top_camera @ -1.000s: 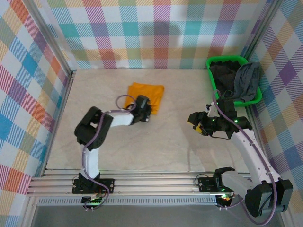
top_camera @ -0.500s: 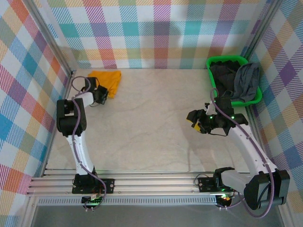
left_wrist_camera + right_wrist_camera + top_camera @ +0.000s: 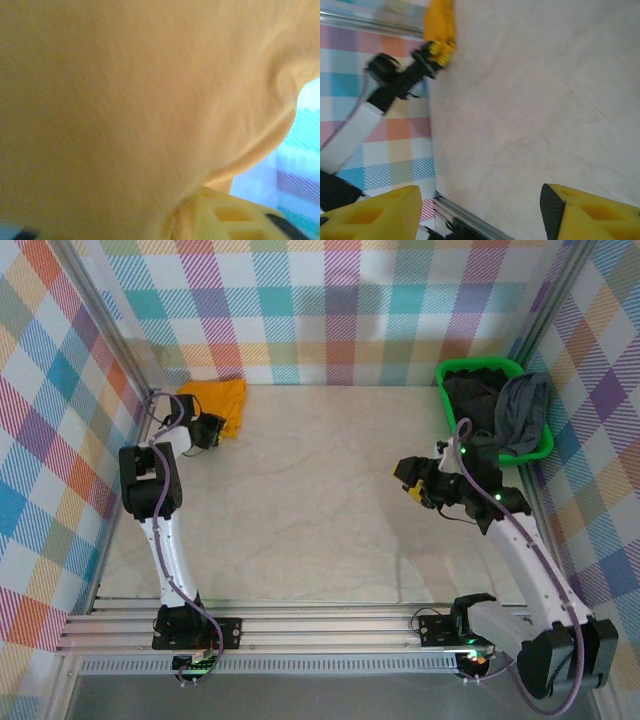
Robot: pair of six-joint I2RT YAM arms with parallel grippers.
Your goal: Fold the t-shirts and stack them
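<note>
One mustard-orange cloth t-shirt (image 3: 215, 400) looks folded, against the opening left gripper (image 3: 208, 429). Behind the spread, empty right gripper (image 3: 410, 481), a grey cloth t-shirt (image 3: 522, 410) and a near-black cloth t-shirt (image 3: 472, 400) wait in a green plastic basket (image 3: 478, 364).

Mustard-orange t-shirt (image 3: 130, 100) pressed right up against my lens, covering everything from 6 round through 12 to 2 o'clock. Soft focus, smooth weave, one curled fold at 2 o'clock. Its edge runs diagonally from 3 down to 6. At 5 o'clock, my yellow finger (image 3: 235, 220), pocketed moulding, cloth lying on it. Whether I'm pinching it is hidden by the fabric. Plaid wall (image 3: 305, 165) at 4 o'clock: teal, white, one purple band.
</note>
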